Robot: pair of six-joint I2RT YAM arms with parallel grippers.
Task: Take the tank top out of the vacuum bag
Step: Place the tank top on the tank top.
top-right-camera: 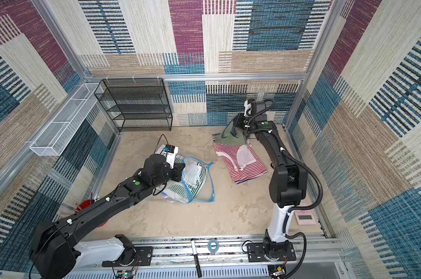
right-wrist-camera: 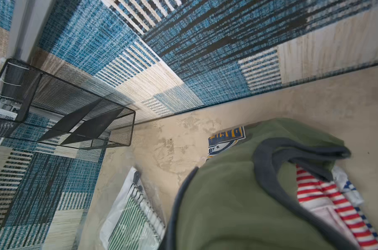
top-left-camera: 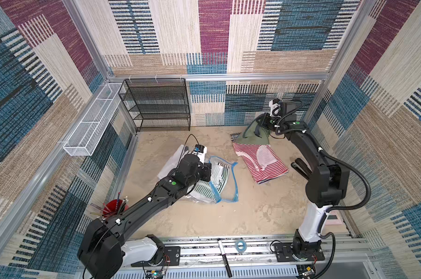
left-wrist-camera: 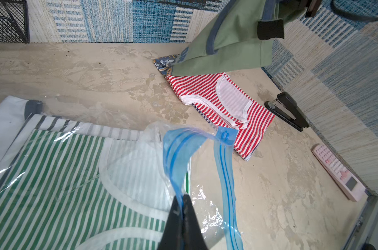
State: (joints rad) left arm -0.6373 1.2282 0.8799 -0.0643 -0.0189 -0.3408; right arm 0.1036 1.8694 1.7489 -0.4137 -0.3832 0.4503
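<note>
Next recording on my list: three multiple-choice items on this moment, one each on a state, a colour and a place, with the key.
1. The left pincer is: A) open; B) shut on the vacuum bag; C) shut on the red-striped top.
2. The garment in the right pincer is: A) white; B) pink; C) green.
3. The black stapler lies: A) on the table beside the red-striped top; B) on that top; C) inside the bag.
Key: 1 B, its tips pinch the blue zip strip; 2 C, a green tank top hangs from it; 3 A, bare table shows under it.
</note>
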